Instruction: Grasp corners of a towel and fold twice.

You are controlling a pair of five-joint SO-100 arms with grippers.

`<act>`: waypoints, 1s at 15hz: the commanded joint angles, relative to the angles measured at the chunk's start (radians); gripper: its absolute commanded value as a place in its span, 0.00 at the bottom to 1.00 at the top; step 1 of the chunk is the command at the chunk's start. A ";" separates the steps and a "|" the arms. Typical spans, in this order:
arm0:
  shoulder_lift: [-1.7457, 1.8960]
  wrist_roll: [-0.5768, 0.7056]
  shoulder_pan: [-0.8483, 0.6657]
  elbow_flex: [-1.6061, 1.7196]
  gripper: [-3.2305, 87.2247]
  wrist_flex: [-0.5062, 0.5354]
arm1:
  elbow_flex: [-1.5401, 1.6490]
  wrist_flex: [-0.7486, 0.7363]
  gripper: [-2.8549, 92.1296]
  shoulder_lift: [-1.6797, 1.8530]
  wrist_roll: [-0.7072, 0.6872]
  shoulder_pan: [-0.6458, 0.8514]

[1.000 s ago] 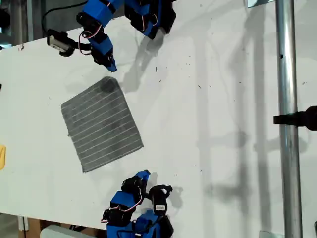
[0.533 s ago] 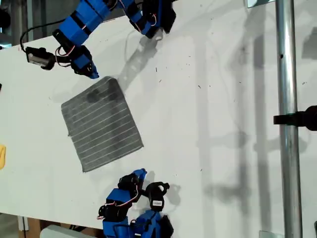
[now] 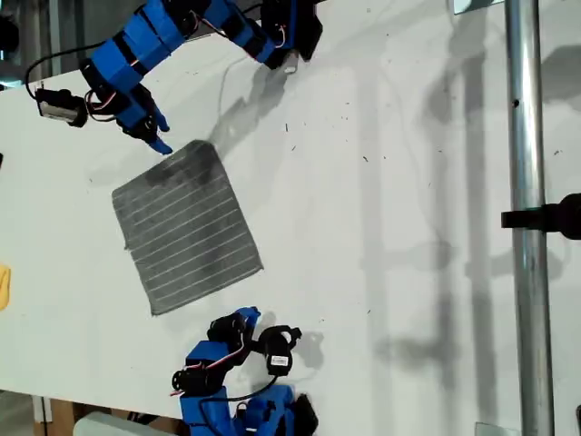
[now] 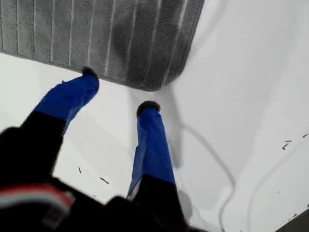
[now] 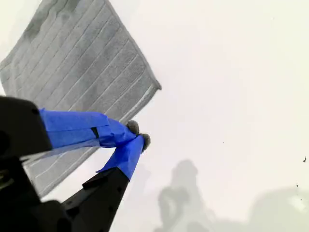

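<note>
The towel [image 3: 187,228] lies flat and unfolded on the white counter [image 3: 390,182], toward the exterior view's left, turned so its edges run slantwise. All four edges lie clear of everything else. Bare counter runs wide to the exterior view's right, as far as a metal pole [image 3: 530,218] that crosses the view from top to bottom. A narrower strip of counter is free on the exterior view's left of the cloth.

My first gripper [image 4: 118,89] hangs just off the towel's corner [image 3: 201,145] nearest the exterior view's top, jaws spread, nothing between them. Its fingertips [image 4: 148,107] sit above bare counter beside the cloth's edge, not touching it as far as I can see. That arm reaches in from the exterior view's top edge, slanting down toward the exterior view's left.

My second gripper [image 5: 138,134] is clenched, tips pressed together, holding nothing. It points out over the counter near the towel's corner [image 5: 155,87] on the exterior view's lower right, apart from it. That arm is folded up low at the exterior view's bottom edge.
</note>
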 commanded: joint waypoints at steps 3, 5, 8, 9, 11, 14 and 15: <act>0.002 0.012 -0.025 -0.100 0.00 0.015 | -0.107 0.037 0.42 -0.017 -0.135 0.012; -0.002 0.009 -0.025 -0.100 0.00 0.017 | -0.058 0.008 0.42 -0.028 -0.186 0.017; -0.012 0.005 -0.025 -0.101 0.00 0.018 | 0.081 -0.137 0.41 -0.071 -0.236 0.043; -0.014 0.002 -0.021 -0.101 0.00 0.020 | 0.121 -0.189 0.42 -0.097 -0.258 0.051; -0.014 -0.003 -0.021 -0.103 0.00 0.031 | 0.152 -0.265 0.42 -0.160 -0.298 0.055; -0.014 -0.003 -0.028 -0.097 0.00 0.032 | 0.150 -0.342 0.41 -0.267 -0.339 0.063; -0.014 -0.003 -0.029 -0.095 0.00 0.034 | 0.147 -0.359 0.41 -0.298 -0.344 0.061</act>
